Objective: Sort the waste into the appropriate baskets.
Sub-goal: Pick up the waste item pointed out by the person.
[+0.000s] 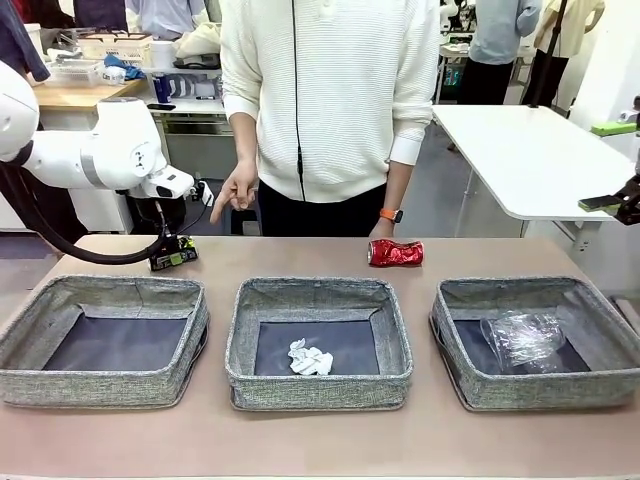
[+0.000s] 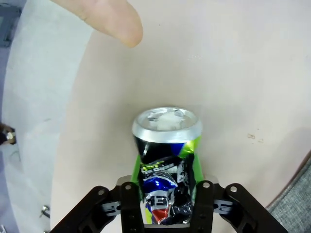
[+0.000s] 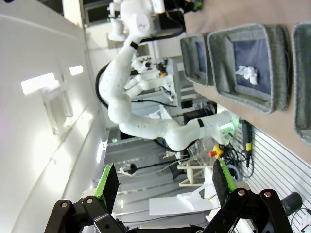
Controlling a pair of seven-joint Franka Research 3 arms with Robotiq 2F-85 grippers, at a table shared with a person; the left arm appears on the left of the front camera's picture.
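A dark printed can (image 2: 166, 145) with a dented body lies on the table behind the left basket (image 1: 100, 378). My left gripper (image 2: 167, 196) is shut on that can (image 1: 176, 255), one finger on each side. A crushed red can (image 1: 396, 253) lies behind the gap between the middle basket (image 1: 318, 385) and the right basket (image 1: 540, 390). In the middle basket rests a crumpled white paper wad (image 1: 309, 358). A crumpled clear plastic bottle (image 1: 522, 338) lies in the right basket. My right gripper (image 3: 165, 187) is open, held high off the table at the far right (image 1: 612, 203).
A person stands at the far edge, one hand (image 1: 237, 190) hanging with a finger pointing down near my left gripper; that fingertip (image 2: 109, 22) hovers just beyond the can. The left basket's corner (image 2: 296, 208) is close beside my left gripper. A white side table (image 1: 530, 150) stands behind on the right.
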